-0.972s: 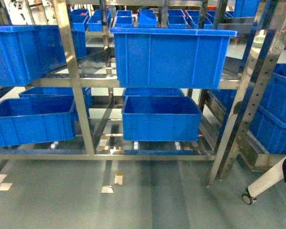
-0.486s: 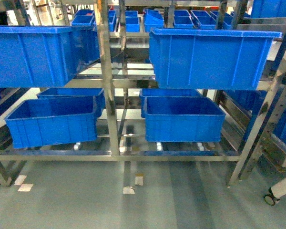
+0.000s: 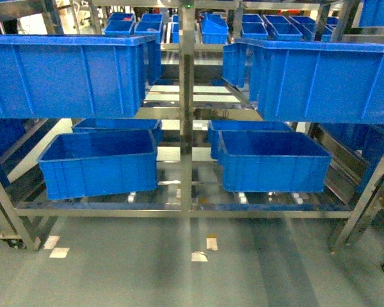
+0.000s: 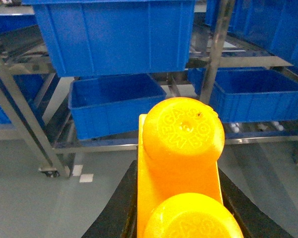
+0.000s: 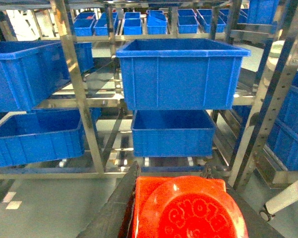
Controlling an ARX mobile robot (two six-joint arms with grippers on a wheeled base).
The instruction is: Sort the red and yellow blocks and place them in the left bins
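The left tool [image 4: 181,208] is clamped on the glossy orange-yellow brick [image 4: 181,163], its two round studs embossed. The right tool [image 5: 181,210] grips the smaller shiny red brick [image 5: 186,208]. Ribbed blue plastic bins [image 3: 99,160] sit on a polished steel rack [image 3: 187,128].

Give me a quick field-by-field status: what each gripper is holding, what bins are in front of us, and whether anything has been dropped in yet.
left gripper: shut on yellow block, two studs facing the wrist camera
right gripper: shut on red block, one stud
rack: steel, two levels, central post
left bins: upper left bin, lower left bin
right bins: upper right bin, lower right bin
lower left bin contents: nothing visible inside
upper left bin contents: cannot tell, interior hidden
blocks placed: none, both in the grippers
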